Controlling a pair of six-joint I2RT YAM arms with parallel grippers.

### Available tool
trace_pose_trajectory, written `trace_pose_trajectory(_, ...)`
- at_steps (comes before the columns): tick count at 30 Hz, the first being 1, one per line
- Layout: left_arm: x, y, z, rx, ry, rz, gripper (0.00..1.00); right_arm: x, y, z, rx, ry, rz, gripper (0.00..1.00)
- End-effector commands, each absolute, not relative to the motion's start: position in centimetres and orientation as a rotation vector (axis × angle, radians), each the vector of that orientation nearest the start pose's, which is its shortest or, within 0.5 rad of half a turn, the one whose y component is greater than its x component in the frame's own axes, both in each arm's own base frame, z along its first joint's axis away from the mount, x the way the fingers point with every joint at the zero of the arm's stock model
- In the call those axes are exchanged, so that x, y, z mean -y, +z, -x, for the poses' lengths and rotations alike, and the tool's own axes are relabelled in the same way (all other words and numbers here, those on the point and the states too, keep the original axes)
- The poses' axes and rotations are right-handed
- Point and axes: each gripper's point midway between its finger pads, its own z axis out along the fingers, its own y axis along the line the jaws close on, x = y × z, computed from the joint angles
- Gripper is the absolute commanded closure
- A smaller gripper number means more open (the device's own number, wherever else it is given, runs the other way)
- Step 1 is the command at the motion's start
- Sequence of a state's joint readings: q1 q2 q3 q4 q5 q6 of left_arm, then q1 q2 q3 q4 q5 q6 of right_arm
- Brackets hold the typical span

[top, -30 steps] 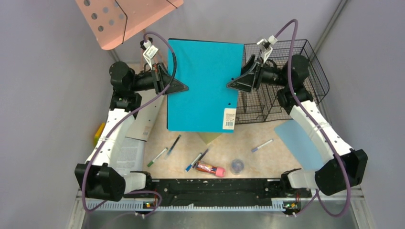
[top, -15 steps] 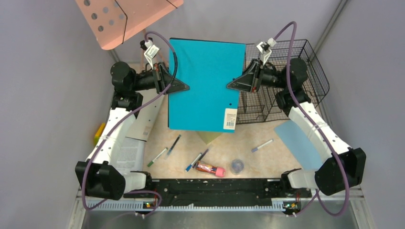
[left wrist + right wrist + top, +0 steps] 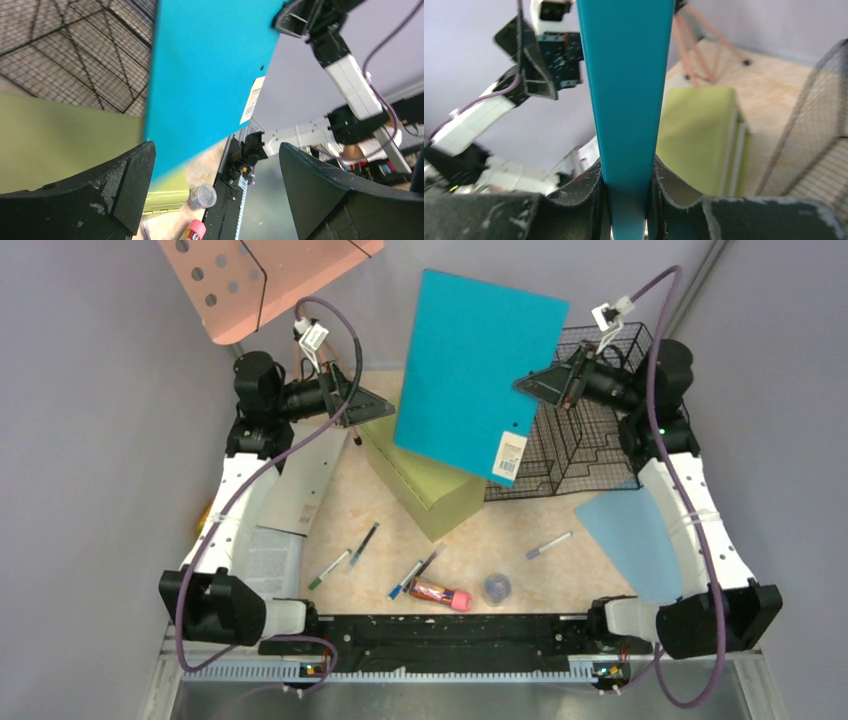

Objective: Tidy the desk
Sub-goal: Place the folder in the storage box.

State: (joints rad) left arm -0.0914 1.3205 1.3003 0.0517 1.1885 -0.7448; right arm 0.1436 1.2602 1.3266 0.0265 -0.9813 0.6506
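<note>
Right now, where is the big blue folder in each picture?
Top view: the blue folder sits upper middle, tilted, partly covering the green box.
Left wrist view: the blue folder fills the top middle; green box lower left.
Right wrist view: the blue folder runs edge-on down the middle, pinched in the right gripper; green box to its right.
Shared landmark: the green box.

There is 1 worktop (image 3: 520,525). In view are 1 teal folder (image 3: 470,360), 1 olive box (image 3: 430,485), 1 wire basket (image 3: 600,440) and 1 pink perforated panel (image 3: 250,280).

There are 5 pens:
- 1 green-tipped pen (image 3: 333,569)
- 1 dark pen (image 3: 365,539)
- 2 paired pens (image 3: 412,577)
- 1 purple-tipped pen (image 3: 549,545)

Also 1 red-and-pink tube (image 3: 440,593), 1 small round jar (image 3: 497,587), 1 light-blue sheet (image 3: 620,540), 1 grey sheet (image 3: 300,495), 1 printed booklet (image 3: 272,562) and 1 yellow item (image 3: 208,512).
</note>
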Motion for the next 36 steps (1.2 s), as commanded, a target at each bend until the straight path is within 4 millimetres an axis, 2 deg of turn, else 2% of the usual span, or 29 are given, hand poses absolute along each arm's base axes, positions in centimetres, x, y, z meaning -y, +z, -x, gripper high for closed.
trace_pose_trajectory(1,18.1,41.2,-30.1,-1.700,-1.368,-0.445,0.01,-16.7,47.7,-30.2,-1.489,1.027,0.404,1.00)
trace_pose_trajectory(5,16.9,40.7,-31.0,-1.731,-1.218,-0.395,0.01,-12.8,48.3,-31.4,-1.511,0.727,0.251,1.00)
trace_pose_trajectory(8,16.2,40.3,-31.6,-1.753,-1.134,-0.366,0.01,-10.3,48.6,-31.8,-1.502,0.576,0.167,1.00)
trace_pose_trajectory(12,15.7,39.8,-31.9,-1.769,-1.083,-0.338,0.02,-8.8,48.6,-32.3,-1.497,0.490,0.105,1.00)
trace_pose_trajectory(17,15.2,39.5,-32.3,-1.777,-1.026,-0.326,0.01,-7.7,49.9,-32.5,-1.462,0.430,0.077,1.00)
trace_pose_trajectory(23,15.0,38.1,-33.1,-1.826,-1.008,-0.322,0.01,-8.7,49.3,-34.2,-1.479,0.413,0.094,1.00)
trace_pose_trajectory(36,14.8,35.6,-34.8,-1.900,-0.999,-0.281,0.02,-14.0,46.2,-38.2,-1.482,0.321,0.191,1.00)
